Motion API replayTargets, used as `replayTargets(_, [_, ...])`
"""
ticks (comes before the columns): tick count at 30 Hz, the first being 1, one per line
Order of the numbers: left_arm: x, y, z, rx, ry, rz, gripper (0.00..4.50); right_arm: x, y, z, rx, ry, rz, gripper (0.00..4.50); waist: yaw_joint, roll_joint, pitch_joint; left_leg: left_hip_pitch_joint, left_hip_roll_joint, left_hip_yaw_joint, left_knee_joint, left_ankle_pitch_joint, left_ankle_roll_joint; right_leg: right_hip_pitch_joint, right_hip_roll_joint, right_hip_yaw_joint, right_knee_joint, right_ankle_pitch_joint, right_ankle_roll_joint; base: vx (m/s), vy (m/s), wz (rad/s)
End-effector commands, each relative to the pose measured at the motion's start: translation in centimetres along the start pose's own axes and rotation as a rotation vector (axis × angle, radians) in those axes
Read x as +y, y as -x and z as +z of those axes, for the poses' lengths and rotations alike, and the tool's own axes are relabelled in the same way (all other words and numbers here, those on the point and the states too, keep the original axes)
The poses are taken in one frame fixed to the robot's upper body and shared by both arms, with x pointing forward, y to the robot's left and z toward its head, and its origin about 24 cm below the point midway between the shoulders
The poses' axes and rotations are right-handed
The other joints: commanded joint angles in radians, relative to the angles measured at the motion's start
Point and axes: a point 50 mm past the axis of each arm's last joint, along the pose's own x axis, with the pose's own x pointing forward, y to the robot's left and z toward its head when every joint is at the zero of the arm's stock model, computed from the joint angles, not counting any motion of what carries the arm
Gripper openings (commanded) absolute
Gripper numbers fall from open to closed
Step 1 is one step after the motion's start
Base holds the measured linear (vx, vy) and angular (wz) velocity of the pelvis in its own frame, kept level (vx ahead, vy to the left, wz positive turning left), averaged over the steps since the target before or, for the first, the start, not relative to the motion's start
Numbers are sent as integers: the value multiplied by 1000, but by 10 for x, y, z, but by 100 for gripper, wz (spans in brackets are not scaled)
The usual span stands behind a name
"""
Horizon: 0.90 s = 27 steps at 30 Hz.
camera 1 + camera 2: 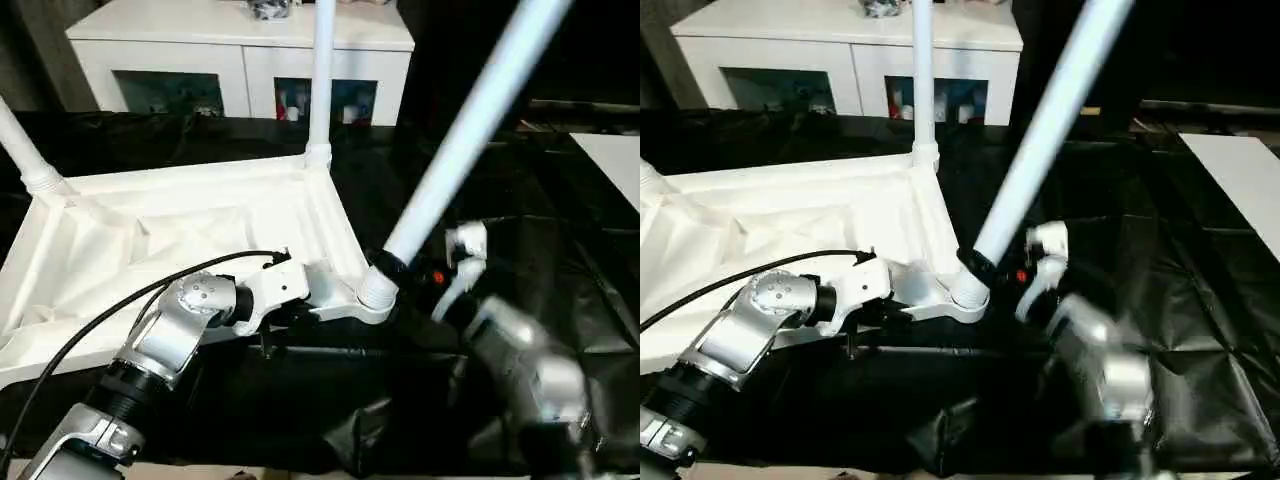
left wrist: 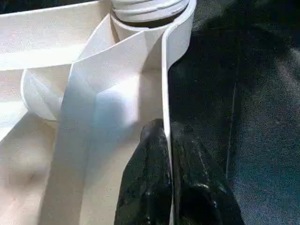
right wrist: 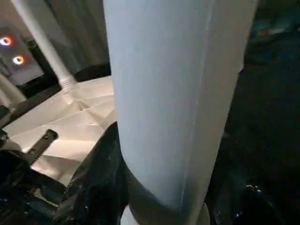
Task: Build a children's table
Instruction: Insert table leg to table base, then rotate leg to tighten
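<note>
While the left gripper (image 2: 166, 154) is pinching the tabletop (image 1: 190, 240) rim near a corner socket, the right gripper (image 1: 395, 268) is squeezing the leaning leg (image 1: 460, 140) there.

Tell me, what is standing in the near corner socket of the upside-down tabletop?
A tilted white leg stands in the near corner socket of the tabletop. The leg's lower end can be seen entering the socket, though the right gripper's fingers hide part of the joint.

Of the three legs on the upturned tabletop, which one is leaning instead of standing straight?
The leg at the near corner socket, beside the right gripper. It slants away from the tabletop, while the far-corner leg stands upright.
</note>
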Motion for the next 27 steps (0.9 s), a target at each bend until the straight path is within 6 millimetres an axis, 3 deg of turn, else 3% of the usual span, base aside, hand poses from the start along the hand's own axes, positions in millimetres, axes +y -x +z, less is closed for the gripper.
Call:
replayTargets(1, [8, 4, -5, 26, 10, 74, 0, 1, 7, -14, 82, 89, -22, 186, 1, 0, -47, 11, 59, -21, -83, -184, 16, 35, -85, 49, -84, -131, -226, 0, 0, 0])
replayTargets(6, [9, 4, -5, 31, 3, 72, 0, 10, 6, -18, 170, 220, 55, 186, -1, 0, -46, 8, 58, -23, -85, -187, 13, 36, -83, 51, -87, -158, -201, 0, 0, 0])
replayTargets(7, [9, 4, -5, 31, 2, 71, 0, 12, 5, -19, 200, 245, 79, 186, -3, -7, -46, 7, 58, -22, -85, -185, 16, 36, -82, 51, -88, -154, -201, 0, 0, 0])
replayTargets(9, [9, 4, -5, 32, -4, 69, 0, 13, 4, -20, 241, 287, 112, 186, -2, -3, -45, 8, 58, -21, -84, -183, 21, 35, -83, 51, -87, -155, -202, 0, 0, 0])
replayTargets(10, [10, 4, -5, 34, -7, 68, 0, 13, 2, -20, 259, 294, 125, 186, -2, -8, -44, 7, 57, -21, -83, -185, 25, 36, -84, 52, -88, -167, -201, 0, 0, 0])
replayTargets(14, [9, 5, -6, 38, -12, 53, 0, 12, -3, -19, 362, 258, 181, 186, -4, -10, -41, 10, 58, -22, -85, -207, 23, 31, -84, 52, -94, -234, -193, 0, 0, 0])
replayTargets(15, [9, 5, -6, 38, -12, 53, 0, 12, -3, -19, 362, 258, 181, 186, -7, -15, -42, 8, 58, -23, -86, -202, 24, 33, -83, 51, -92, -228, -194, 0, 0, 0])
replayTargets(20, [8, 6, -6, 40, -17, 43, 0, 0, -6, -23, 506, 193, 204, 186, -8, -16, -45, 9, 59, -21, -82, -179, 28, 32, -85, 52, -87, -166, -215, 0, 0, 0])
replayTargets(23, [8, 7, -7, 44, -21, 38, 0, -4, -8, -23, 533, 158, 190, 185, -7, -16, -45, 10, 60, -22, -85, -195, 19, 32, -85, 51, -89, -177, -212, 0, 0, 0])
replayTargets(25, [8, 7, -8, 49, -25, 37, 0, -8, -10, -23, 555, 150, 170, 185, -11, -17, -42, 12, 59, -23, -88, -230, 8, 30, -85, 50, -91, -219, -212, 0, 0, 0])
replayTargets(27, [8, 7, -8, 50, -26, 38, 0, -11, -11, -23, 572, 143, 163, 185, -14, -18, -35, 17, 60, -25, -91, -291, -8, 25, -88, 51, -102, -320, -196, 0, 0, 0])
